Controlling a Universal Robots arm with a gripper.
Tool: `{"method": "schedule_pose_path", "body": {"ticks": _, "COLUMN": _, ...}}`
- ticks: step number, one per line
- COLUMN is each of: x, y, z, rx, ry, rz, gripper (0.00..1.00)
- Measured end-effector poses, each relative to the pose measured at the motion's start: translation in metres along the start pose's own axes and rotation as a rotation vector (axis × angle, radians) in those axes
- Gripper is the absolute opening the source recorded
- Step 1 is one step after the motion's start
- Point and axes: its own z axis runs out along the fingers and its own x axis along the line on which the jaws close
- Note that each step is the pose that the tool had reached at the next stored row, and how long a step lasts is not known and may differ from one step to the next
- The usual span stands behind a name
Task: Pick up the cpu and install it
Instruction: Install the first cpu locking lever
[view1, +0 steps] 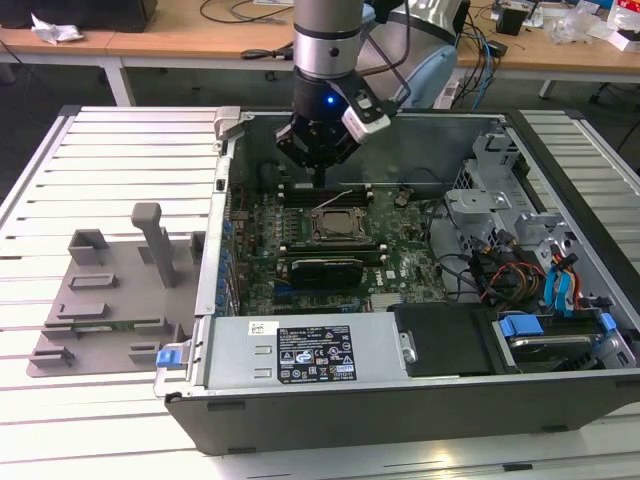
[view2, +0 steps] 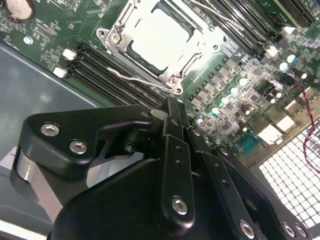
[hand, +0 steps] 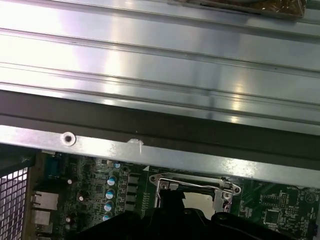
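Note:
The cpu (view2: 160, 39) is a pale silver square lying flat inside the metal-framed socket (view2: 113, 36) on the green motherboard, with the socket's frame open around it. In the exterior view the cpu (view1: 338, 226) sits mid-board inside the open computer case (view1: 190, 400). My gripper (view1: 318, 180) hangs just above the board, behind the socket and a short way off the cpu. In the second wrist view its black fingers (view2: 175, 130) meet at the tips, shut, with nothing showing between them. The first wrist view catches the cpu (hand: 199, 201) past the case wall.
A grey fixture plate (view1: 110, 300) with upright posts lies at the exterior view's left of the case. Inside the case are a power supply (view1: 310, 350), memory slots (view1: 330, 190), a drive cage with blue tabs (view1: 560, 325) and loose cables (view1: 500, 275). Desks stand behind.

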Motion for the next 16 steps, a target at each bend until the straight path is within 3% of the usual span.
{"method": "schedule_pose_path", "body": {"ticks": 4, "x": -0.0017, "y": -0.0002, "z": 0.0007, "rx": 0.0001, "ry": 0.0005, "rz": 0.008, "gripper": 0.11}}
{"method": "schedule_pose_path", "body": {"ticks": 7, "x": -0.0017, "y": -0.0002, "z": 0.0011, "rx": 0.0006, "ry": 0.0036, "rz": 0.081, "gripper": 0.11}}
{"method": "schedule_pose_path", "body": {"ticks": 16, "x": -0.0017, "y": 0.0001, "z": 0.0070, "rx": 0.0004, "ry": 0.0036, "rz": 0.085, "gripper": 0.11}}
